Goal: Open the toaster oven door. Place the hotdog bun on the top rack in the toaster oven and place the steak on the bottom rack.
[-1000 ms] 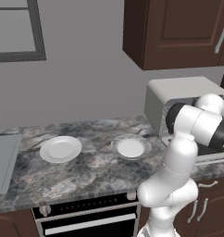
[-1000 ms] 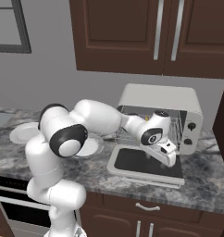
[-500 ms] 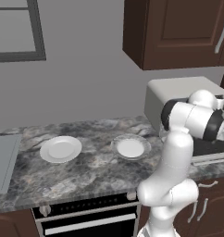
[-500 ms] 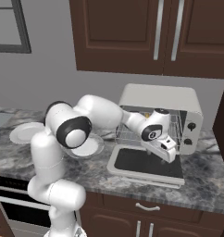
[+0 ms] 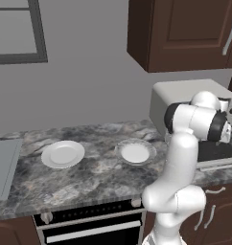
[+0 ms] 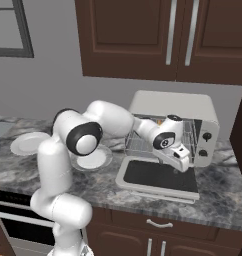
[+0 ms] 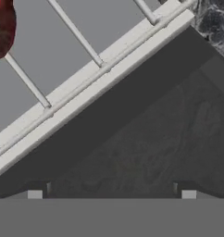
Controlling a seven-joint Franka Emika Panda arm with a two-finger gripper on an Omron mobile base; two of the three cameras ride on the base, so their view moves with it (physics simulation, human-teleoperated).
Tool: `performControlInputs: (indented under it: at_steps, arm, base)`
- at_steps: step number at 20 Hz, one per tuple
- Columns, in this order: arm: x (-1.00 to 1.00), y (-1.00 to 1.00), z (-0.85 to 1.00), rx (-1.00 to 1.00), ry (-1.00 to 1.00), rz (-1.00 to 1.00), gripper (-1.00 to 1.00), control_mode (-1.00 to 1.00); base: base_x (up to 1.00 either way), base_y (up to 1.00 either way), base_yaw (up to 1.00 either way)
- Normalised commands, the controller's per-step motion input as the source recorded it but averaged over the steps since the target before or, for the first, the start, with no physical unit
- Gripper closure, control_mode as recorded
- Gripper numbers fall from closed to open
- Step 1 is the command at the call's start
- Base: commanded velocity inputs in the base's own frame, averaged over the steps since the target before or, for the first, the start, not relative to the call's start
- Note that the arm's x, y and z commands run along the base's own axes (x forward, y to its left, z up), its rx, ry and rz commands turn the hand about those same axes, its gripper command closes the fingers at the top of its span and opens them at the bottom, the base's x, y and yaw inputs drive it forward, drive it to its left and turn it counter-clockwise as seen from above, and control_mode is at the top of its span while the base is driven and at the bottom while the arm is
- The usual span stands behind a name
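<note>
**Ann:** Grey stone counter (image 5: pixel 96 179), and two dishes on it. What's on them?

**Bo:** Nothing that I can see. A flat plate (image 5: pixel 63 154) sits well left of the oven (image 6: pixel 173 106), and a deeper dish (image 5: pixel 135 153) is nearer to it, also on its left.

**Ann:** And the oven itself?

**Bo:** Its door (image 6: pixel 158 176) is folded down flat in front of it. From the hand's camera, the steak (image 7: pixel 2 28) lies on a wire rack (image 7: pixel 76 31) just inside, behind the door's hinge edge. I can't tell which rack that is.

**Ann:** The bun?

**Bo:** I can't make it out for sure.

**Ann:** What's the gripper (image 6: pixel 181 162) doing?

**Bo:** It hangs over the door, just in front of the oven's mouth. The jaws are spread as wide as they go, with nothing between them.

**Ann:** Suppose the steak needs shifting?

**Bo:** I'd guess it's soft, limp and a bit slick, so it would droop from one corner. Better to pinch it across the middle of a long edge, firmly, and watch that the wires don't snag it. It's not fragile, just floppy.
</note>
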Motion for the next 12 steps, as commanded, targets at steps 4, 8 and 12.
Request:
performControlInputs:
  at_steps: [4, 8, 12]
  arm:
    - [0.27, 0.11, -0.09, 0.00, -0.03, 0.00, -1.00, -1.00]
    - [0.26, 0.09, -0.08, 0.00, -0.03, 0.00, -1.00, -1.00]
    - [0.26, 0.08, -0.08, 0.00, -0.03, 0.00, -1.00, -1.00]
  base:
    - [0.00, 0.00, 0.00]
    - [0.00, 0.00, 0.00]
    - [0.00, 0.00, 0.00]
